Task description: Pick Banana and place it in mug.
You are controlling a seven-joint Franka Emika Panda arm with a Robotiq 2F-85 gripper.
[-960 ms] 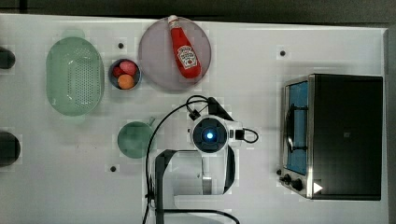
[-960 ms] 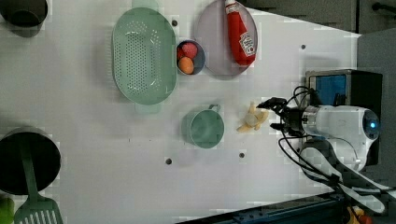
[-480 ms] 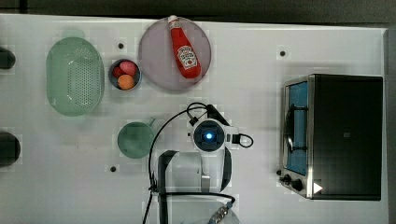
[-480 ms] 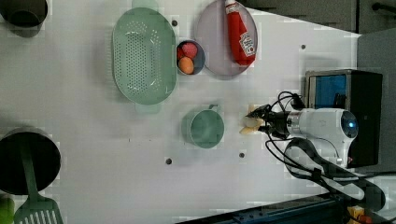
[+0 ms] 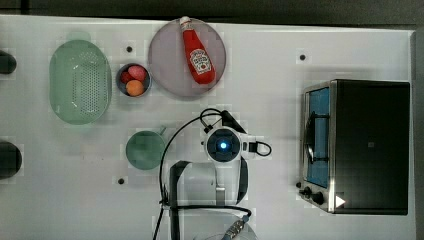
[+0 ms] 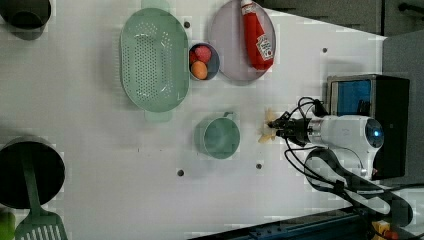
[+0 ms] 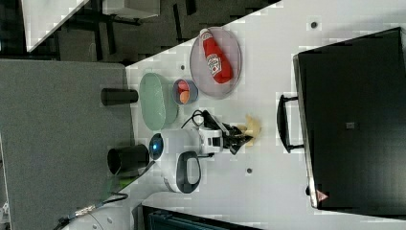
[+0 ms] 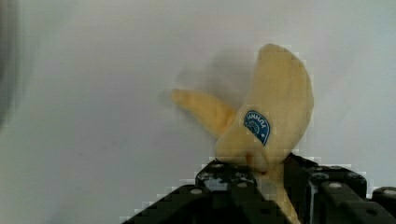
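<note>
Spreading across every off-arm view is a white tabletop dotted with small dark holes, edged by dark floor and, in the right view, a grey panel. Taking the mug as the landmark: a black toaster oven with a blue-lit window sits well apart from it, beyond the arm, at the left view's right; the big oval green colander lies near it toward the left view's top; a round grey plate carrying a red ketchup bottle sits farther up, and a small grey-blue bowl holding orange and red fruits stands between colander and plate. The banana lies just beside the mug, on the side toward the arm. It is pale yellow and cream, stubby, with a blue oval sticker and one peel strip splayed outward. The gripper pinches the banana's lower end between black fingers.
</note>
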